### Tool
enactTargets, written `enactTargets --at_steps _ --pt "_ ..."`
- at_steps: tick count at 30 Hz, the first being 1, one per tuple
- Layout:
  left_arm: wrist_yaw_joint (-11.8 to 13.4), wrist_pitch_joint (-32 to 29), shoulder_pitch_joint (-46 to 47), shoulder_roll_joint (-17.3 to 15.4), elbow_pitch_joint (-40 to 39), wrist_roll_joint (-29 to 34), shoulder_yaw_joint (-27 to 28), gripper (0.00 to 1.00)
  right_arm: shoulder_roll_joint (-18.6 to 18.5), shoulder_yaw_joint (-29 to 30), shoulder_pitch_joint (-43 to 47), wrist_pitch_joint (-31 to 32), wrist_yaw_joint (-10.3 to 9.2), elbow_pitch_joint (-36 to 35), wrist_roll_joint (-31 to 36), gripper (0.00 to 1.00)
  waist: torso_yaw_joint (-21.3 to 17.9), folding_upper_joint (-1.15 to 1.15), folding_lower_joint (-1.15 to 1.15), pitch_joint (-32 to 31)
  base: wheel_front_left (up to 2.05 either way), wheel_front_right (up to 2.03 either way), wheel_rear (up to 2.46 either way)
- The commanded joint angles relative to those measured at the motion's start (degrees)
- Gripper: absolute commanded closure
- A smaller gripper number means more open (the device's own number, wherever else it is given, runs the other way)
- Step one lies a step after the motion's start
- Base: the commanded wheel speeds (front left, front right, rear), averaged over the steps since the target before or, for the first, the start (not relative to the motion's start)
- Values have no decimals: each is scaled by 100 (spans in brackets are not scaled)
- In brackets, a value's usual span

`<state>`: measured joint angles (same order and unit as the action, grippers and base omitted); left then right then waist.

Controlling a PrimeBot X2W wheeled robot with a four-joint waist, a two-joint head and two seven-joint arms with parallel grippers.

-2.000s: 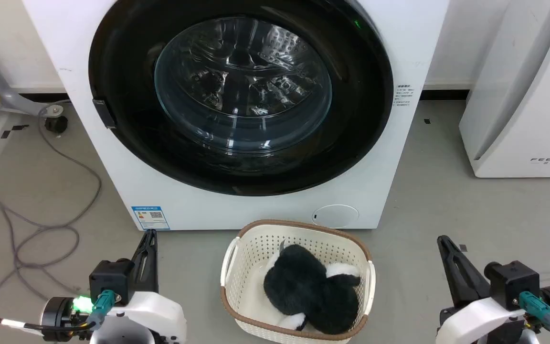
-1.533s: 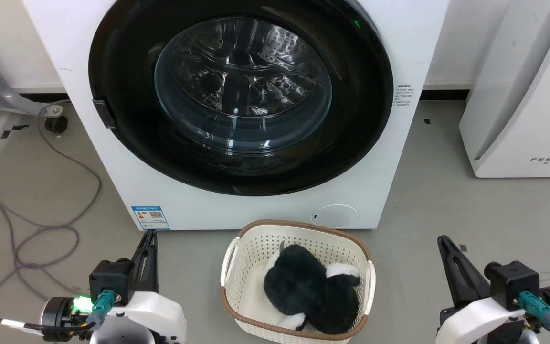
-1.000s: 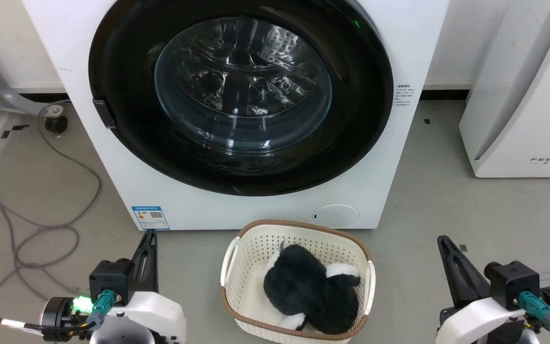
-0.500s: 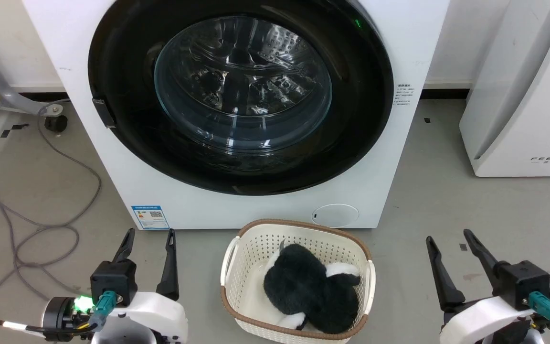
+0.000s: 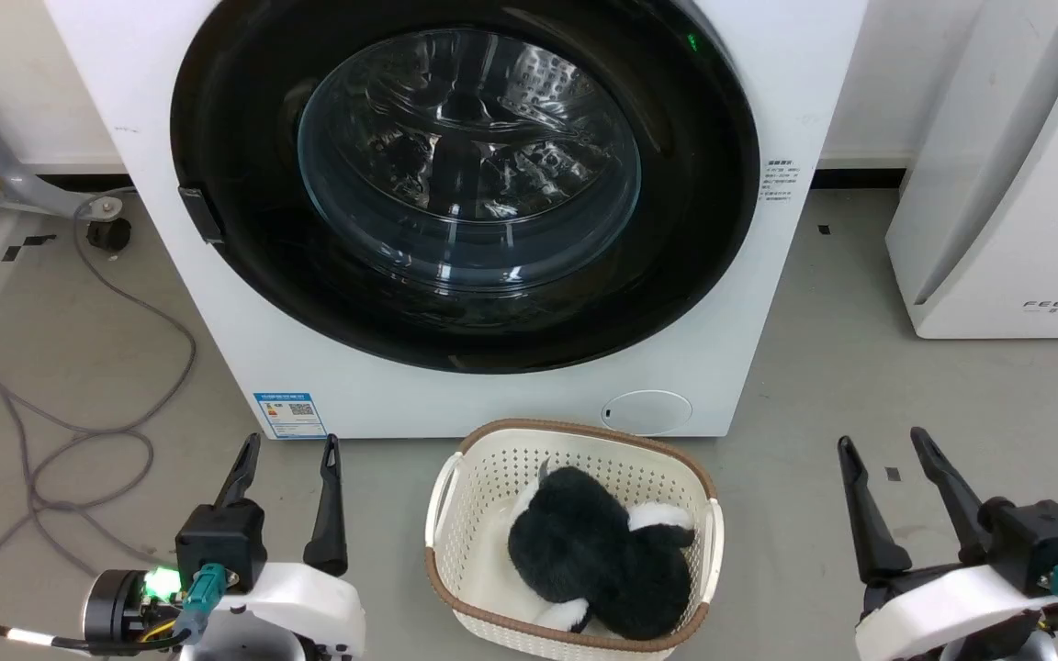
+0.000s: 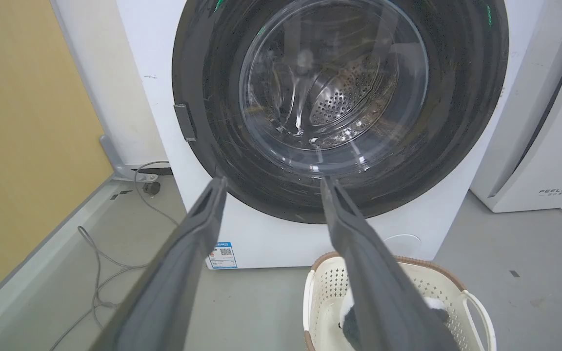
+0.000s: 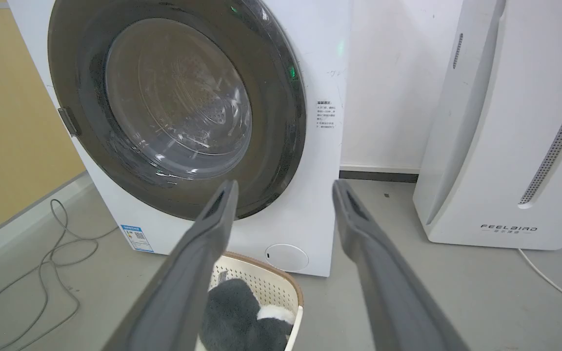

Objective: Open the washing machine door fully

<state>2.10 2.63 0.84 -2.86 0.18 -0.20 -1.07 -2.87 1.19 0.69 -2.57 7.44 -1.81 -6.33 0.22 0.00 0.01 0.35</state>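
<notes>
The washing machine door (image 5: 467,170) lies flush against the washer at 12 o'clock in the head view. The left claw (image 5: 292,442) at 7 o'clock and the right claw (image 5: 883,439) at 5 o'clock are both released, fingers spread, well apart from the door

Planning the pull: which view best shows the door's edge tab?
Left wrist view: the tab sits largest on the washing machine door's left rim. Head view shows it smaller; right wrist view, oblique and paler.
</notes>
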Motion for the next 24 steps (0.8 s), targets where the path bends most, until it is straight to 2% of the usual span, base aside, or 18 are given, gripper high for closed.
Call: enactTargets --at_steps 1,2,3,11,24 --pt "45 52 19 0 -34 -47 -16 0 0 11 0 -60 1 -58 -121 19 4 0 -1 1 0 0 0" --pt "53 64 19 0 -35 -49 -21 0 0 13 -1 -72 1 -67 -154 69 6 0 -1 3 0 0 0" --pt "61 76 20 0 -37 -52 -26 0 0 9 -3 -84 1 -78 -191 100 9 0 -1 4 0 0 0" --pt "124 171 18 0 -52 -68 -65 0 0 34 -13 -180 1 -84 -902 100 31 0 -1 11 0 0 0" --pt "222 327 48 -1 -84 -99 -114 0 0 69 -212 -335 2 134 -3331 100 64 0 -1 96 0 0 0"
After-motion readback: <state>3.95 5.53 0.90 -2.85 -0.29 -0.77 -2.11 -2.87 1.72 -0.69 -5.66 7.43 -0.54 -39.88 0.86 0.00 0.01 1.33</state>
